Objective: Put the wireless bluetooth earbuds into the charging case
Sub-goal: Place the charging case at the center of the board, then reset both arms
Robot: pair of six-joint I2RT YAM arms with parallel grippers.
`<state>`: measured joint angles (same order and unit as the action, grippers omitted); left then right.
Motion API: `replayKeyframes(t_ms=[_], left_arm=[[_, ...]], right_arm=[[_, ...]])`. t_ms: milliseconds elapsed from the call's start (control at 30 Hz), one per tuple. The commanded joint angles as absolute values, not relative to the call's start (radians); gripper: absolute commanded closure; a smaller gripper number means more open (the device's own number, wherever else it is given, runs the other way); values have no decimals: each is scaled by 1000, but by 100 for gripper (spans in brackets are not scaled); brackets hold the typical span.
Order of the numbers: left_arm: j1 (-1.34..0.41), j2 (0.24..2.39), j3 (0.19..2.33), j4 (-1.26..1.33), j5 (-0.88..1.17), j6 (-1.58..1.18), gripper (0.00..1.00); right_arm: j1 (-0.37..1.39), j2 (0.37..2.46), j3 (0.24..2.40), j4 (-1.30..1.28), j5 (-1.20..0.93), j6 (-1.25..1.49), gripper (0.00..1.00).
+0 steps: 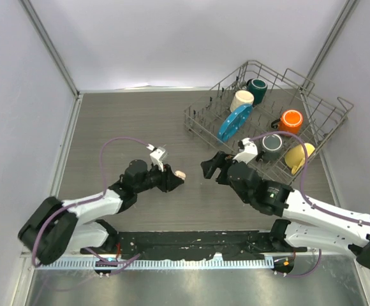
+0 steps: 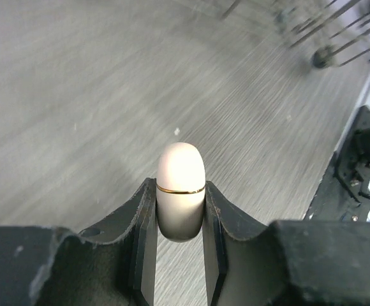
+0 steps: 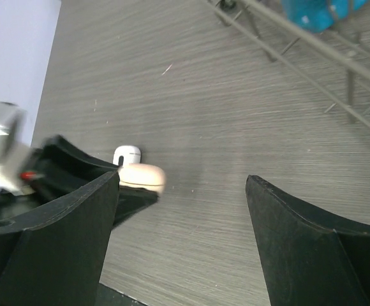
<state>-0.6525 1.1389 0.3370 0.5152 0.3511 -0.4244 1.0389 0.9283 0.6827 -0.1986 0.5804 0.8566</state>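
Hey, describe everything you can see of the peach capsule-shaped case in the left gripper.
The charging case is a smooth, pale peach capsule, plastic by its look, with a thin gold seam ringing it below the rounded cap; the lid looks shut. The left gripper clamps its lower half between both fingers, and the rounded end sticks out past them over the grey table. Nothing else touches it.

The charging case is smooth, satin peach plastic with 1 thin shiny gold band. The fingers of the left gripper are matt black plastic, faintly scuffed. The table has a matt grey wood-grain finish, and the rack is bare grey metal wire.
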Motion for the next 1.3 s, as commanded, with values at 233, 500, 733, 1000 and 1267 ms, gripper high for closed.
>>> replayKeyframes(t_ms=[233, 500, 733, 1000, 1267], left_arm=[[-649, 1491, 420, 641, 310, -683, 90], [-649, 1517, 460, 539, 239, -693, 66], [-649, 1453, 486, 399, 160, -640, 42], [-649, 1240, 494, 212, -38, -609, 0], [-647, 962, 587, -30, -221, -629, 0]], right_arm=[[1040, 775, 664, -311, 729, 911, 14], [1040, 744, 644, -325, 745, 917, 14], [1040, 735, 641, -336, 755, 917, 14], [1039, 709, 632, -360, 784, 908, 14], [1029, 673, 640, -390, 818, 862, 13]])
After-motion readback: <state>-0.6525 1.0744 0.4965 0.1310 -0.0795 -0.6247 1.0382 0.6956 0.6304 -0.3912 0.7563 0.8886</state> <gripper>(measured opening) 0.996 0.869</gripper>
